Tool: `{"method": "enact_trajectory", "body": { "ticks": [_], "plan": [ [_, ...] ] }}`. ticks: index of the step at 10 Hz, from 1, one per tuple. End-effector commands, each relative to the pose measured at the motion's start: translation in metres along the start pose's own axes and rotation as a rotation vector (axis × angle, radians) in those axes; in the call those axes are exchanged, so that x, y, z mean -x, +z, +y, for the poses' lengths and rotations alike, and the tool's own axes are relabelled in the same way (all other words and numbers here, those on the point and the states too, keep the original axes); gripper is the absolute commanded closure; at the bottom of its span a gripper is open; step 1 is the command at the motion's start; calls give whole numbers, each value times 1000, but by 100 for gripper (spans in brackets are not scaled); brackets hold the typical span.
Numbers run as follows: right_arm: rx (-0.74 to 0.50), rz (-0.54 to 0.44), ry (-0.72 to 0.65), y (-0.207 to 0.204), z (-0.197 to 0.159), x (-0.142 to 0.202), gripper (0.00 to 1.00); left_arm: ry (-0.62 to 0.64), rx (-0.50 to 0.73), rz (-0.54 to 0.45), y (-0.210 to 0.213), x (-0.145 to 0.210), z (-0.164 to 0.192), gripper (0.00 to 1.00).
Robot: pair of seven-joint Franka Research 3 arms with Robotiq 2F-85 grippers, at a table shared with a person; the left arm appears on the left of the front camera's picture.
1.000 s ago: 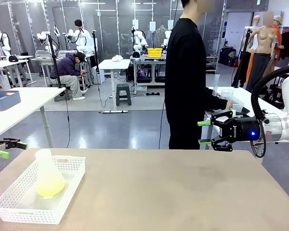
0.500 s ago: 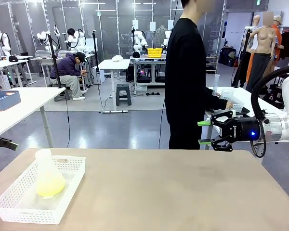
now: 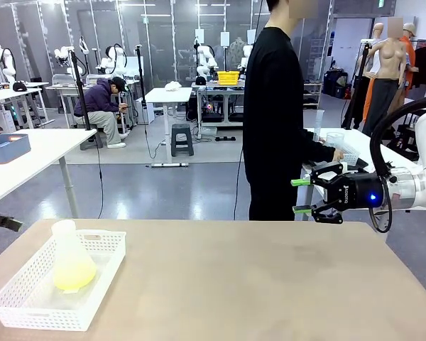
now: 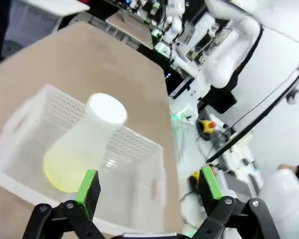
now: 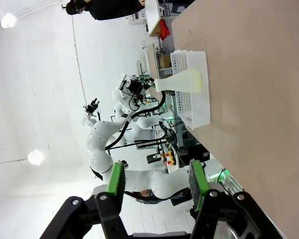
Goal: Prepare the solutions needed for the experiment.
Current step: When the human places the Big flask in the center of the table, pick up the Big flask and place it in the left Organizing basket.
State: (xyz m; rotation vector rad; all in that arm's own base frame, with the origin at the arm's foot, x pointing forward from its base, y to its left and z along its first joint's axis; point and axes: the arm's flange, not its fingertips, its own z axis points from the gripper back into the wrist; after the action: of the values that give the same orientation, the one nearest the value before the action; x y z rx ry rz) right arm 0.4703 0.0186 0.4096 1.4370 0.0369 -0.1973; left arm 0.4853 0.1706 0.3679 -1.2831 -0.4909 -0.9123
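The tabletop (image 3: 270, 284) lies bare from its middle out to 3 o'clock, open to any approach. At 8 o'clock a white basket (image 3: 28, 312) sits by the left edge, its walls fencing an upright flask (image 3: 69, 259) (pale yellow-green solution (image 3: 74, 275) low inside), but the neck stands above them, free from the side too. At 1 o'clock the right hand (image 3: 299, 196) hangs spread, with a person (image 3: 273, 114) standing beyond the far edge.

Front cam: fixed, faces across table (image 3: 255, 284) toward person (image 3: 277, 114). Left wrist cam: close above basket (image 4: 139, 149). Right wrist cam: rolled sideways, basket (image 5: 194, 94) distant. All three views share basket.
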Motion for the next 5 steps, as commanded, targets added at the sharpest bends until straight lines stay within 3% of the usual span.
{"method": "enact_trajectory", "body": {
  "ticks": [1,2,4,5],
  "plan": [
    [2,1,1,0,1,0,34,303,96,-21,-1,-1,-35,0],
    [2,1,1,0,1,0,34,454,109,-42,-3,3,-35,0],
    [2,1,1,0,1,0,34,717,164,-224,-12,4,-37,0],
    [2,1,1,0,1,0,34,755,166,-305,-18,2,-35,0]
  ]
}}
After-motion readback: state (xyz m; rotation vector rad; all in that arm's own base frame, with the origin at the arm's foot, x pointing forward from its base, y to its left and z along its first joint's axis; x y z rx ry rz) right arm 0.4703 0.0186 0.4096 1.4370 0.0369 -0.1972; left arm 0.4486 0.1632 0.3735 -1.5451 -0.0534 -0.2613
